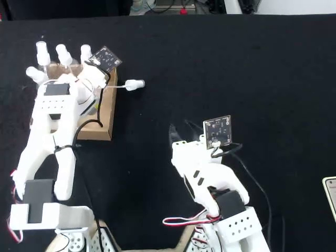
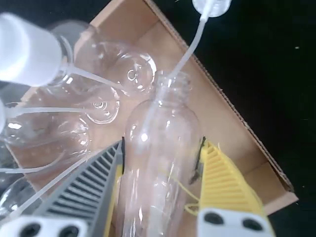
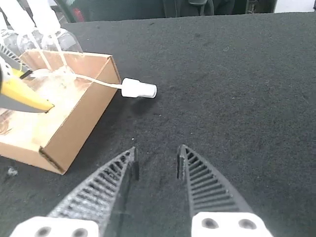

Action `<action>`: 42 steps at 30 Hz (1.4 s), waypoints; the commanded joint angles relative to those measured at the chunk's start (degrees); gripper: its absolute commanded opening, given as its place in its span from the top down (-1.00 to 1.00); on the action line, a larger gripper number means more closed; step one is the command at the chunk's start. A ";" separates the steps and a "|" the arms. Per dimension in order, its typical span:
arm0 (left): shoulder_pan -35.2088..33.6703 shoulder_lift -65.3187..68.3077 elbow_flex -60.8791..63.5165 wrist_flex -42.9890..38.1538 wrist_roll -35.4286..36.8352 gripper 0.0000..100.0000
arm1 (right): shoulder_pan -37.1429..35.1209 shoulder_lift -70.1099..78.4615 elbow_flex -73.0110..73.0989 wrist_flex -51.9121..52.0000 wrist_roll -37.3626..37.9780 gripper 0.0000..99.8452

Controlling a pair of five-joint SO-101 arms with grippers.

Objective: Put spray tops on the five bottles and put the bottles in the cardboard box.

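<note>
My left gripper (image 2: 162, 145) is shut on a clear bottle (image 2: 153, 123), which it holds tilted over the cardboard box (image 2: 227, 113). A loose spray top (image 2: 212, 5) has its thin tube in the bottle's neck, but its white cap stands well off the neck. In the high view that cap (image 1: 135, 84) pokes out past the box (image 1: 102, 123) beside the left gripper (image 1: 97, 79). Several capped bottles (image 1: 63, 52) stand in the box. My right gripper (image 3: 155, 160) is open and holds nothing; it hovers over the black table near the cap (image 3: 138, 89).
The black cloth table (image 1: 236, 68) stretches bare to the right of the box. A pale object (image 1: 331, 191) lies at the right edge. The left gripper's yellow finger (image 3: 24, 94) shows over the box (image 3: 74, 133) in the right wrist view.
</note>
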 commanded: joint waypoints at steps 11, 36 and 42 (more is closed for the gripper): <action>2.07 -16.70 7.52 0.70 0.53 0.65 | 3.08 -1.01 -1.63 -1.41 0.53 0.75; 10.42 -51.25 18.68 12.48 7.74 0.65 | 3.96 -1.01 -1.80 -1.58 0.35 0.75; 14.37 -58.46 21.23 14.86 10.81 0.65 | 14.86 -1.01 -5.67 -1.05 0.09 0.74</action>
